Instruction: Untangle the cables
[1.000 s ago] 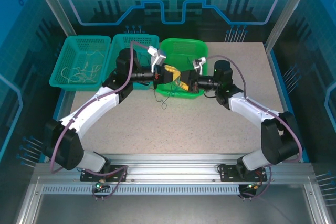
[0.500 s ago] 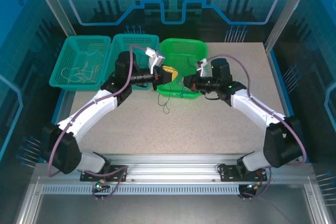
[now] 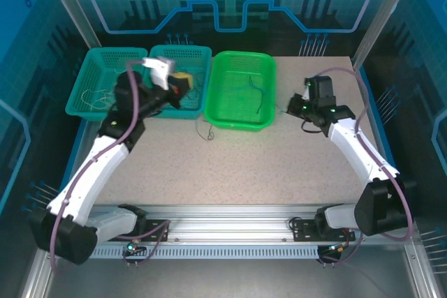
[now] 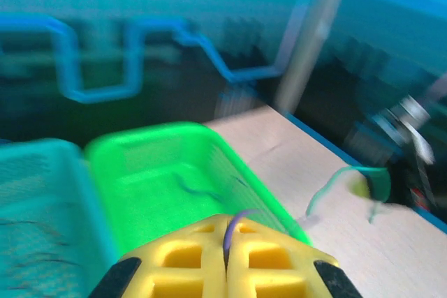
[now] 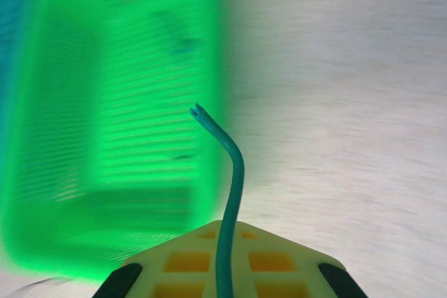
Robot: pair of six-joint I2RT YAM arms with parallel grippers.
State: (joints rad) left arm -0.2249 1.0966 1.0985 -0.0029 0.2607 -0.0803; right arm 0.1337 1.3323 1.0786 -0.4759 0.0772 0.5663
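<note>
Now pinches a thin purplish cable (image 4: pixel 236 218) in the clenched left gripper (image 3: pixel 183 77), just left of the green basket (image 3: pixel 242 125), above the teal basket (image 3: pixel 183 49). Clamps a thin teal-green cable (image 5: pixel 234 172) in the clenched right gripper (image 3: pixel 293 107), just right of the green basket, over the table (image 3: pixel 265 165). Finds dark cables (image 3: pixel 260 95) lying inside the green basket and another dark strand (image 3: pixel 207 132) by its near left corner.
</note>
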